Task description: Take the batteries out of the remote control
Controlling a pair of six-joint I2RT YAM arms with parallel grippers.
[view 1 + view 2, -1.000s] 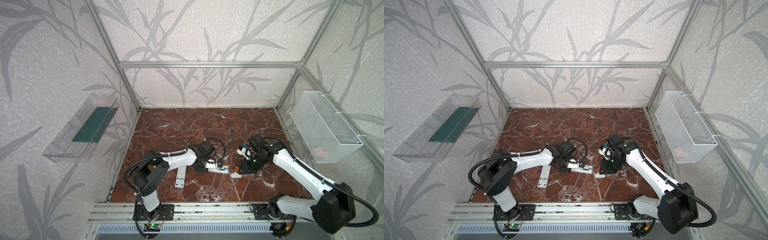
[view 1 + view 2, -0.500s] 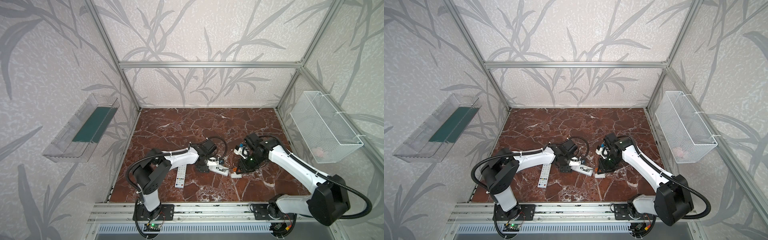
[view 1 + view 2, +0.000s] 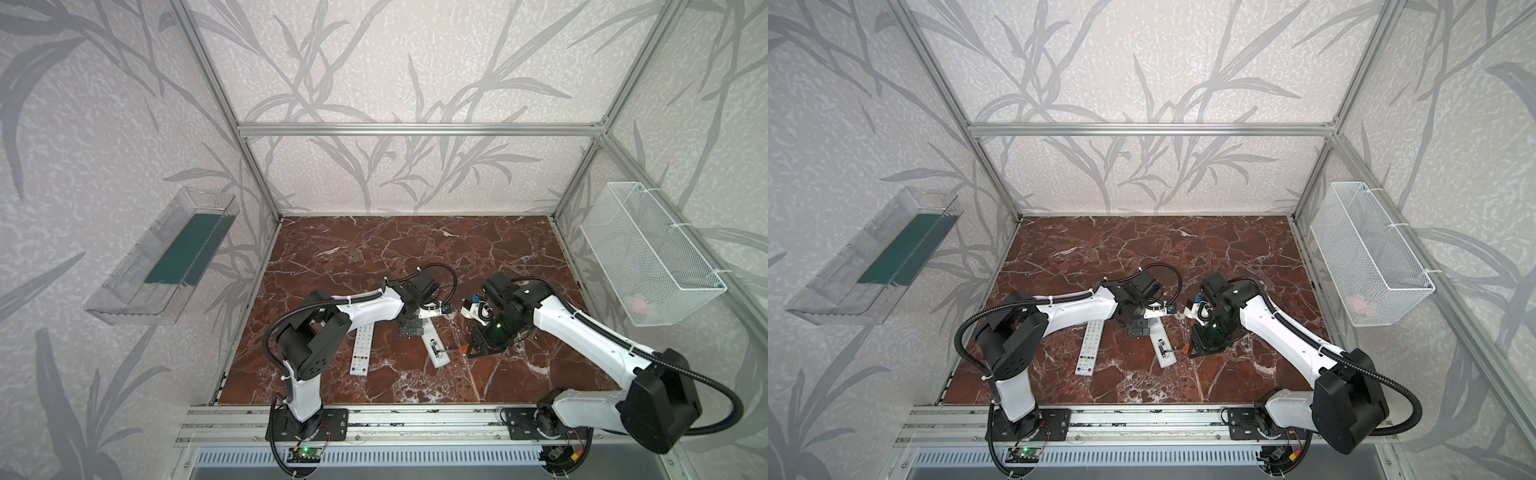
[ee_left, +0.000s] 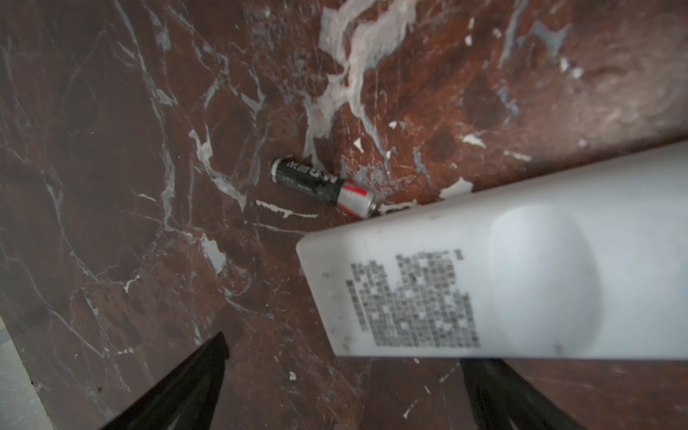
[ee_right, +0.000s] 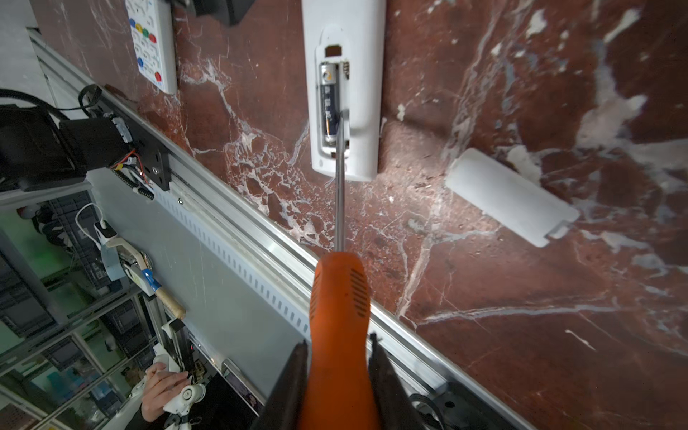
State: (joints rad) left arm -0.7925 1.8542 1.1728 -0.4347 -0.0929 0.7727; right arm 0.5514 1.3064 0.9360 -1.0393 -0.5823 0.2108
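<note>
Our right gripper clamps the orange-handled steel screwdriver, tip in the white plastic remote bay to lever out 1 dark cylindrical battery. Our left gripper gapes empty; 1 black battery lies loose alongside.

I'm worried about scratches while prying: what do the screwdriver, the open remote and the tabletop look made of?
Screwdriver handle: orange, looks like matte moulded plastic or rubber, with ribbed slots; shaft is bare grey metal, by its sheen. Remote: smooth white plastic, moulded edges. Tabletop: red-brown with white veins, scuffed; marble or a marble print, cannot tell which.
</note>
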